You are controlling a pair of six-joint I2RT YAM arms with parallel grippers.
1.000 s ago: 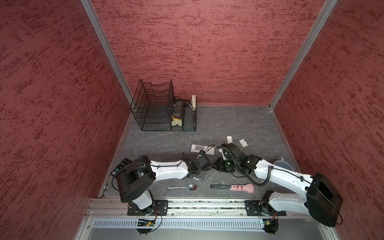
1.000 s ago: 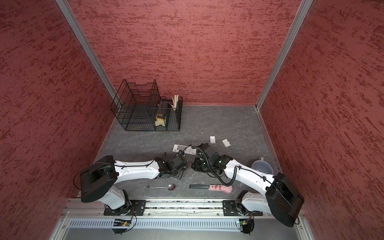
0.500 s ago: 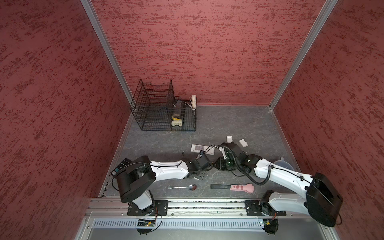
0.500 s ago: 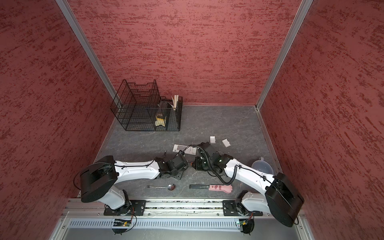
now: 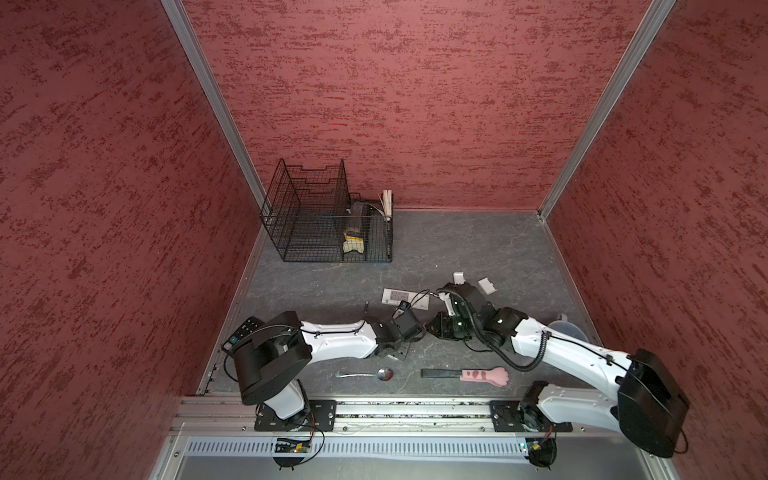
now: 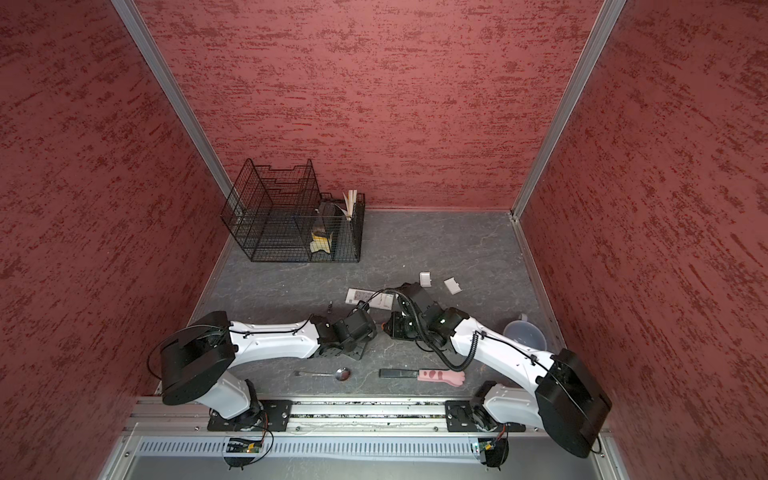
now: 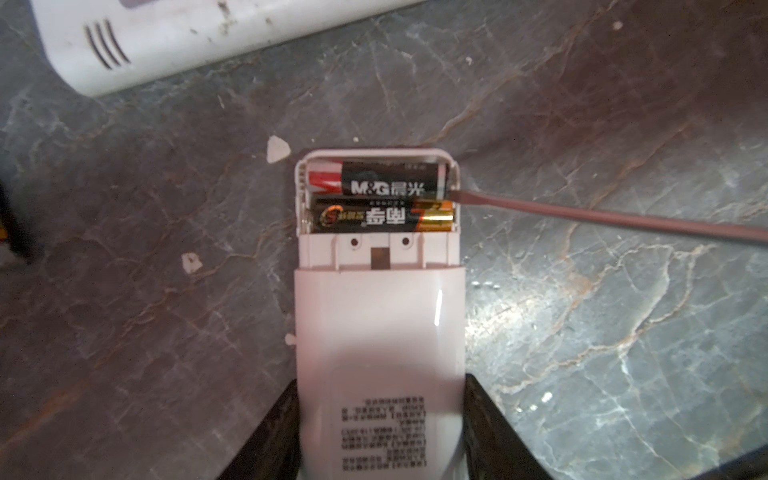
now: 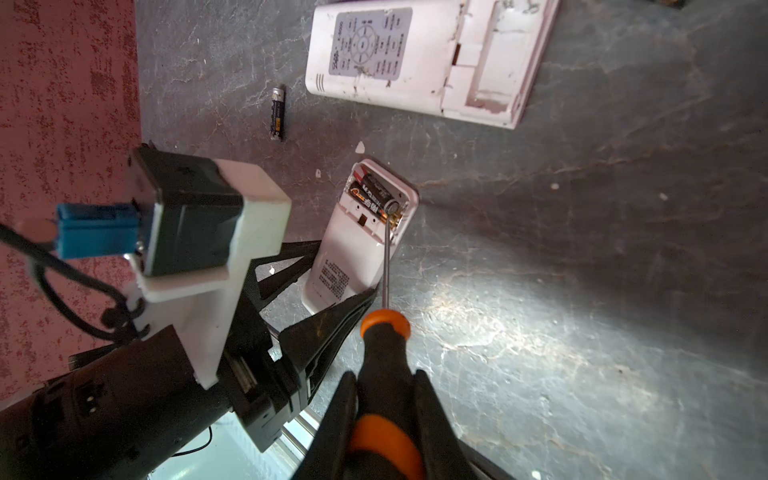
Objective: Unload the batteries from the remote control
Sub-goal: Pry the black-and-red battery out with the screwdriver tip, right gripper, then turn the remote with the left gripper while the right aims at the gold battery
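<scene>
Grey marbled tabletop (image 5: 457,249) w/ black wire basket (image 5: 324,216) at back left, well apart from the work. Both arms meet mid-table, near the front. A larger white plastic remote (image 8: 415,62) lies button side up just beyond them, not held. The open recess at one end looks empty.

L gripper (image 7: 380,399) is clamped across the body of a small white slim remote (image 7: 380,324), back side up, cover off, pinning it flat on the table. R gripper (image 8: 384,386) is closed tight round the black-and-orange-handled screwdriver (image 8: 384,357), shaft reaching into the open bay.

Task's things: two batteries sit in that bay, side by side. The black cell w/ red end (image 7: 382,183) is nearest the remote's end wall, w/ the black-and-gold cell (image 7: 382,216) touching beside it. One more slim black cell (image 8: 277,112) lies loose on the table, near the larger remote.

Step in hand, as I read it: prying out the cell w/ red end. The flat tip sits at its other end, btwn cell and bay side wall. Whether that end has lifted, can't tell.

Next move prob. calls for a small levering tilt of the shaft w/ the tip kept under the cell's end. L grip must stay firm so the remote doesn't skid. Then the same for the 2nd cell.
</scene>
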